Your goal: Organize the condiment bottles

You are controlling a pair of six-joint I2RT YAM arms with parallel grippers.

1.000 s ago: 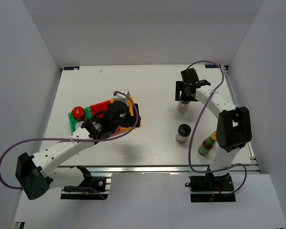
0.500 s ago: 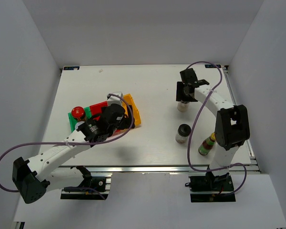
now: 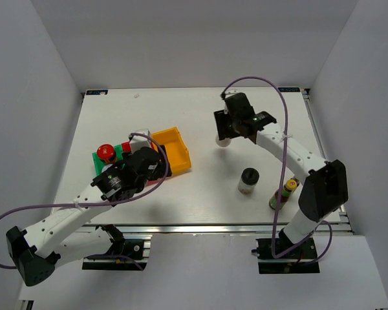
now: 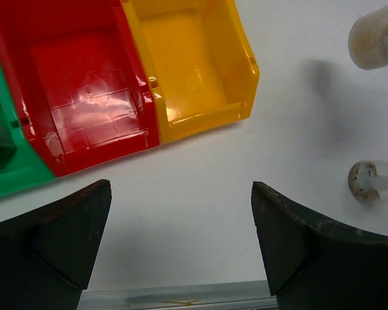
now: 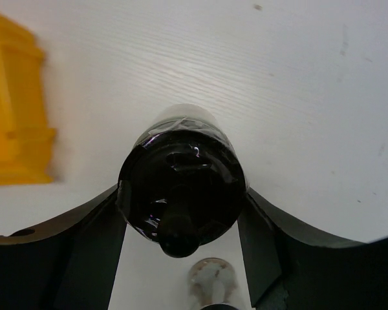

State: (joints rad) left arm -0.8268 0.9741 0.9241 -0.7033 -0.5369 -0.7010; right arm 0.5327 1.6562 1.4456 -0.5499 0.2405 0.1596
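Dark-lidded jar point(image 5: 181, 187): I see it clamped in my right gripper point(image 5: 181, 223), over the white table point(image 3: 200, 106), to the right of the yellow bin point(image 3: 171, 150).
Contact with table: none.
Black-lidded jar point(image 3: 249, 180): standing nearer my side, with the sauce bottle point(image 3: 282, 194) to its right.
Left gripper point(image 4: 181, 226): spread wide, holding nothing, hovering in front of the red bin point(image 4: 84, 97) and the yellow bin.

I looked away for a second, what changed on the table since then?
The right gripper closed on the dark-lidded jar and carried it left, toward the yellow bin. The left gripper, open, moved left, uncovering that bin. The black-lidded jar, sauce bottle and red-lidded jar stayed put.
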